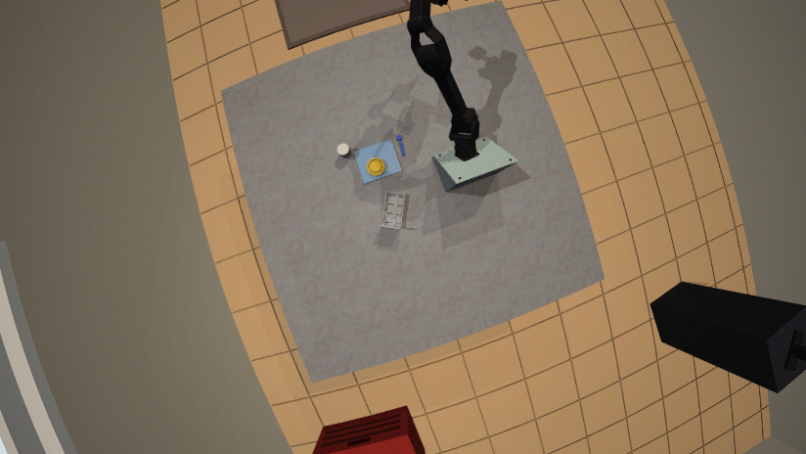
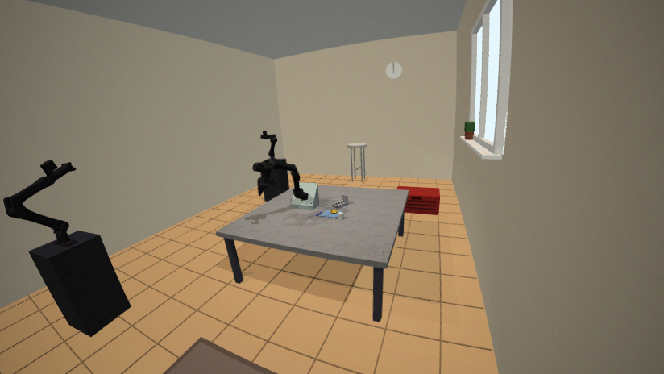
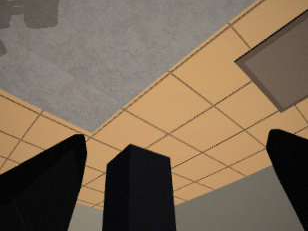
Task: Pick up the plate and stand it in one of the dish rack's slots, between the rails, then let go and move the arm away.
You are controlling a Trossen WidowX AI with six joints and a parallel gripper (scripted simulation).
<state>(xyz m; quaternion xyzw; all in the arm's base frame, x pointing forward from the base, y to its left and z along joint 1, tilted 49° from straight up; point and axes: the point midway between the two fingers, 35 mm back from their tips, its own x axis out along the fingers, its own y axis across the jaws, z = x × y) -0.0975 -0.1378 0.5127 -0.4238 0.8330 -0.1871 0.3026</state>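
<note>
the arm runs off the upper edge of the top view, so the claw itself is cut off there. in the exterior view the claw is a small dark shape hanging beyond the far edge of the surface, too small to read in detail. the wrist view shows only its two dark fingers at the left and right borders, spread wide apart with nothing between them; between them stand a corner of the surface, tiled floor and a black pedestal. the claw touches nothing.

on the surface lies one yellow plate, flat on one light blue mat, well apart from the claw. one white cup stands just beside the mat's left corner in the top view. one blue utensil, too small to name more closely, lies along the mat's right edge in the top view. one wire dish rack sits near the mat, its rails thin and hard to make out, with no plate in its slots. one pale green wedge-shaped base carries the arm.

around the room there are one red toolbox, one stool, one wall clock, one potted plant on the windowsill, and two black pedestals bearing camera arms.
</note>
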